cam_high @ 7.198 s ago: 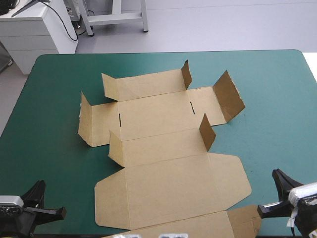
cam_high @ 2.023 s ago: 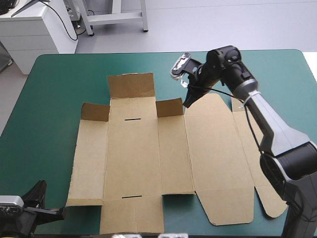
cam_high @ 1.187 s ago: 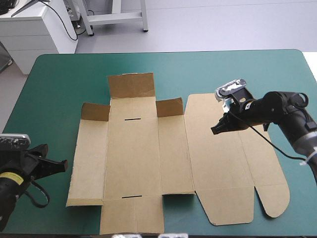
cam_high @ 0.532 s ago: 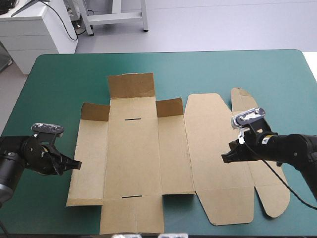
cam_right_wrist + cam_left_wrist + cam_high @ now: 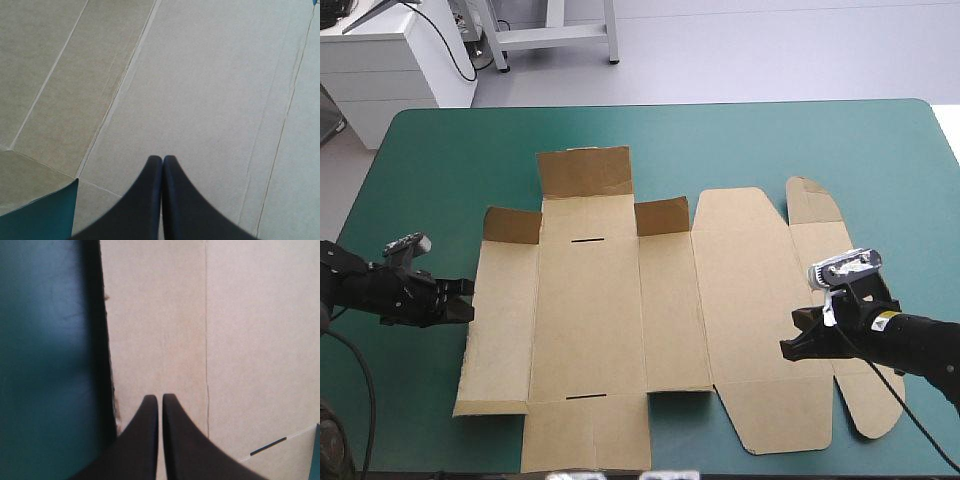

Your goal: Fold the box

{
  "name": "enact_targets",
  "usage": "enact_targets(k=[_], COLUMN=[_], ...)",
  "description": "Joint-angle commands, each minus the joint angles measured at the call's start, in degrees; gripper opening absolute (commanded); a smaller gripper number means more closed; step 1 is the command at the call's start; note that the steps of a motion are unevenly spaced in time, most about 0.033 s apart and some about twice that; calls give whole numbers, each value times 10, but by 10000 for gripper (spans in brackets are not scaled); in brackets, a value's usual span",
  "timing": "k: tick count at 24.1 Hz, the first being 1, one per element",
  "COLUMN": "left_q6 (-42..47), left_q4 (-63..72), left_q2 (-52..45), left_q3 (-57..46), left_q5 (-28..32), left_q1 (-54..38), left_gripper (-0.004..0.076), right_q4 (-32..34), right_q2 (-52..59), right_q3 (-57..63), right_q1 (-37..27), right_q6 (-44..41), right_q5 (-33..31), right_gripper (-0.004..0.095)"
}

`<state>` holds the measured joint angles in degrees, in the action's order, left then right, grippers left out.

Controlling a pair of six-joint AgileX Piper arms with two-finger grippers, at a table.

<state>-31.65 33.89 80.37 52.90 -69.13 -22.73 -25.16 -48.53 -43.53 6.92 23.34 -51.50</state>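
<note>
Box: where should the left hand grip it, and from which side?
Likely the left panel of the box, at its free edge, coming in low from the table's left. A shadow under that edge suggests it sits slightly lifted, and the shut left hand is at it.

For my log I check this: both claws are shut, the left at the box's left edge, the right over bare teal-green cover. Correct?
No: the right claw is over the box, not bare teal-green cover, as the right wrist view shows. The rest is right.

Left end effector (image 5: pixel 159 400) and right end effector (image 5: pixel 162 161) are both closed.
</note>
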Motion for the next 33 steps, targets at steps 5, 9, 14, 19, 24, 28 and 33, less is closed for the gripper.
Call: enact_targets(k=[5,9,14,19,24,28,33], left_q6=[12,18,54,71,73,73,73], left_q4=[-12,-12,-21,-6,54,65,56], left_q2=[28,28,28,38,55,63,71], left_q3=[18,18,18,18,18,18,17], left_q5=[-20,-13,7,9,-8,-18,-24], left_q1=[-2,-2,-2,-2,-2,4,35], left_gripper=[18,239,480,501,501,501,501], right_q4=[-13,-13,-10,-10,-10,-10,-10], right_q2=[16,16,16,16,16,16,16], right_q3=[-15,-15,-15,-15,-15,-15,-15], right_q1=[-6,-6,-6,-6,-6,-6,-6], right_q6=[-1,-1,-1,-1,-1,-1,-1], right_q5=[18,8,-1,-1,-2,-1,0], right_gripper=[-21,-21,-21,-21,-21,-21,-21])
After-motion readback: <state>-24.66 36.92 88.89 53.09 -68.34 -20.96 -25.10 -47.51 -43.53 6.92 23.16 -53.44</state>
